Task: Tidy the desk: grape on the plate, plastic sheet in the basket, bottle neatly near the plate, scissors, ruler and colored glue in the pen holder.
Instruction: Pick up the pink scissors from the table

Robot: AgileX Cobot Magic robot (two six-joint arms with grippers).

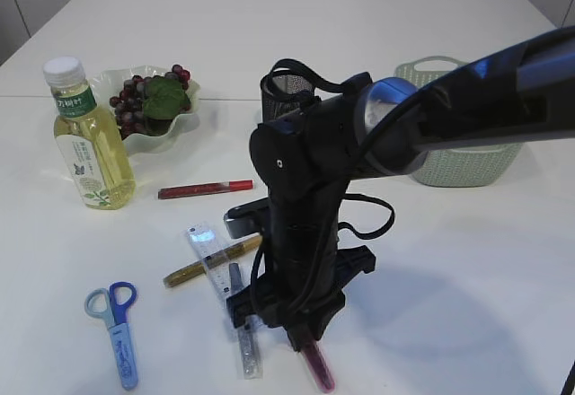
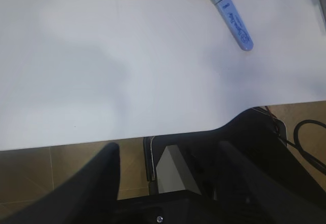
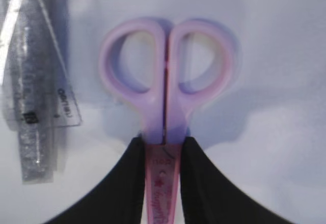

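Note:
My right gripper (image 1: 305, 337) (image 3: 163, 152) is shut on the pink scissors (image 1: 316, 368) (image 3: 165, 91), gripping the sheath just below the handles, low at the table's front. A clear ruler (image 1: 208, 253) (image 3: 38, 102) lies just to its left with gold (image 1: 193, 269) and silver (image 1: 245, 346) glue pens. A red glue pen (image 1: 205, 188) lies farther back. Blue scissors (image 1: 115, 328) (image 2: 226, 10) lie front left. Grapes (image 1: 135, 103) sit on the plate (image 1: 166, 142), with the bottle (image 1: 90, 139) beside it. My left gripper (image 2: 168, 150) is open and empty beyond the table's edge. I see no plastic sheet.
The black mesh pen holder (image 1: 289, 90) stands behind my right arm. A pale green basket (image 1: 467, 169) is at the right, partly hidden by the arm. The table's front edge (image 2: 127, 138) runs across the left wrist view with floor below.

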